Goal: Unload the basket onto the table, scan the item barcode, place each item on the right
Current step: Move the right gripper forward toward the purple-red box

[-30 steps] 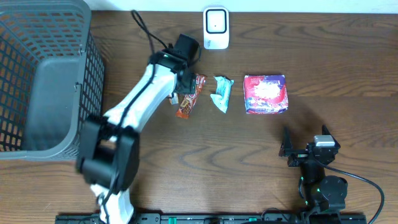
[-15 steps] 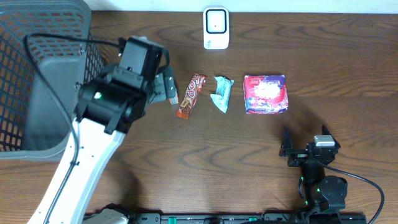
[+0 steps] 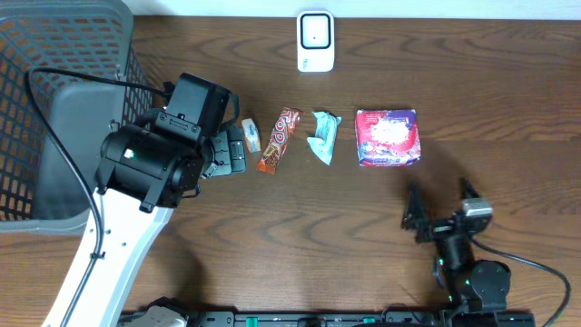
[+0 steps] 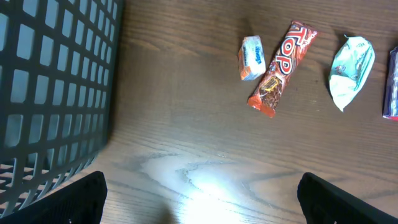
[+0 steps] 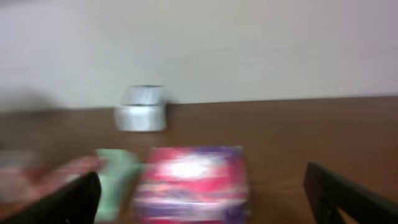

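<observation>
Four items lie in a row on the wooden table: a small white-and-orange candy (image 3: 250, 134) (image 4: 252, 58), a red bar (image 3: 279, 139) (image 4: 282, 70), a teal wrapper (image 3: 324, 136) (image 4: 350, 71) and a red-and-purple packet (image 3: 388, 137) (image 5: 189, 183). The white scanner (image 3: 315, 41) (image 5: 143, 109) stands at the far edge. My left gripper (image 3: 227, 153) (image 4: 202, 202) is open and empty, just left of the small candy. Open and empty too, my right gripper (image 3: 442, 213) (image 5: 202, 199) hangs near the front, pointing at the packet; its view is blurred.
A dark mesh basket (image 3: 64, 109) (image 4: 56, 93) fills the left side, close beside my left arm. The table's far edge meets a pale wall behind the scanner.
My left arm has pulled back from over the red bar toward the left. The small candy now shows uncovered beside the bar. The right gripper has shifted slightly.
</observation>
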